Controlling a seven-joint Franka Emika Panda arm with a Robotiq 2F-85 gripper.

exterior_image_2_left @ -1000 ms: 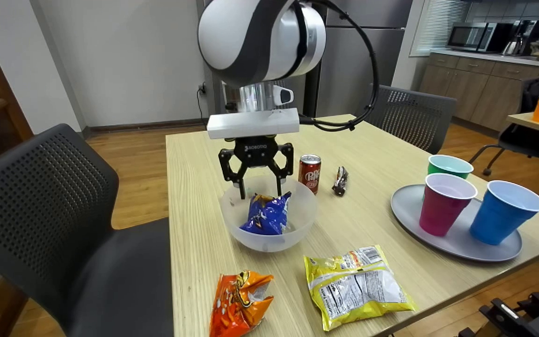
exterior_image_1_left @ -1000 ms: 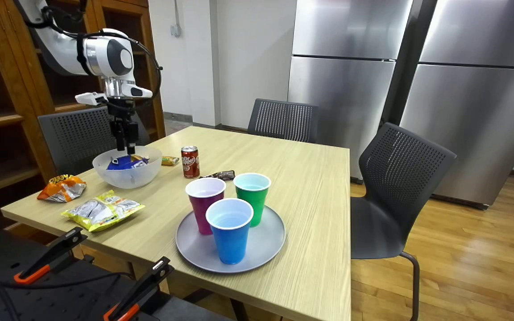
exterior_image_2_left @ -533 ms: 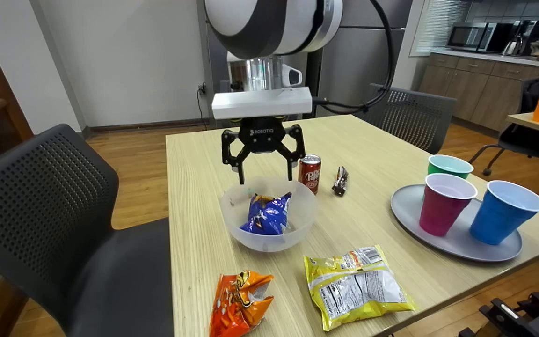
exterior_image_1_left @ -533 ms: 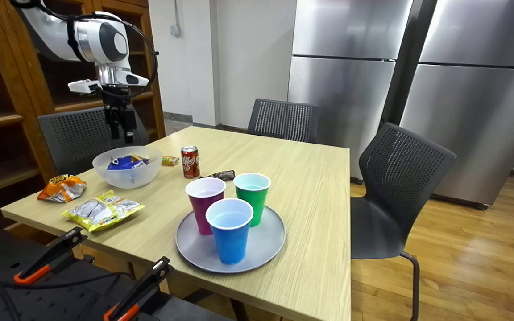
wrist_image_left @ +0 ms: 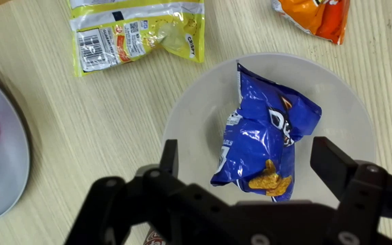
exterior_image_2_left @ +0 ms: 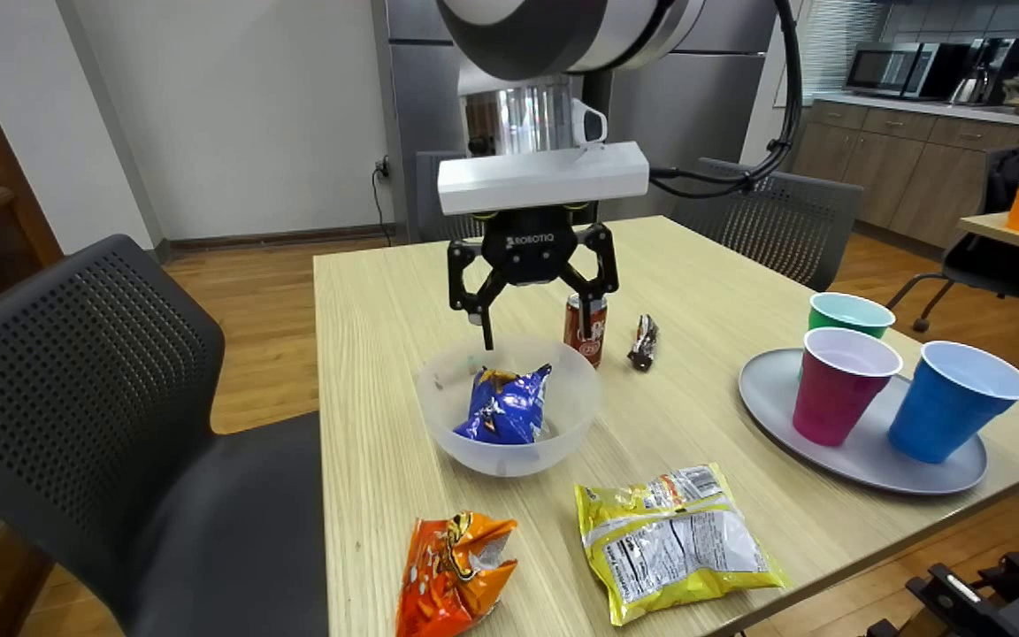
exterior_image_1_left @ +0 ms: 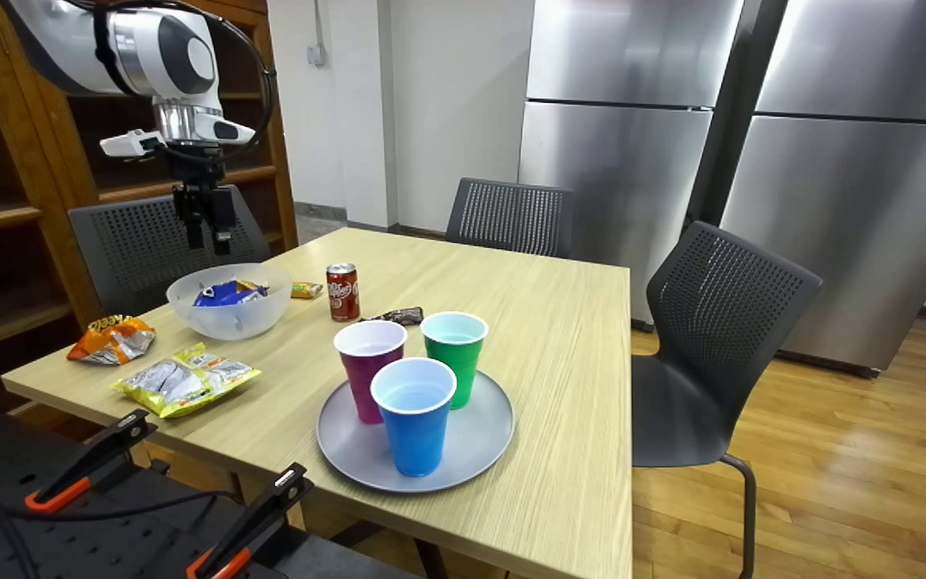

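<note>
A shiny blue snack bag (wrist_image_left: 260, 136) lies crumpled inside a frosted white bowl (exterior_image_2_left: 509, 462), seen in the wrist view and both exterior views. My gripper (exterior_image_2_left: 537, 338) hangs above the bowl and stands wide open, nothing between its fingers (wrist_image_left: 330, 163). In the wrist view the bag shows below and between the spread fingertips, apart from them. Behind the gripper stands a small dark red soda can (exterior_image_1_left: 342, 292), partly covered by a finger in an exterior view. A yellow snack bag (exterior_image_2_left: 678, 544) and an orange one (exterior_image_2_left: 455, 571) lie on the table beside the bowl.
A grey plate (exterior_image_1_left: 475, 438) carries a purple cup (exterior_image_1_left: 366, 378), a blue cup (exterior_image_1_left: 415, 426) and a green cup (exterior_image_1_left: 463, 354). A dark wrapped bar (exterior_image_2_left: 643, 342) and a small orange-yellow packet (exterior_image_1_left: 307, 290) lie near the can. Dark chairs (exterior_image_1_left: 680, 378) surround the table.
My gripper has risen from the bowl and its fingers have spread wider. It has also shifted sideways, leftward in an exterior view. The blue bag stays in the bowl.
</note>
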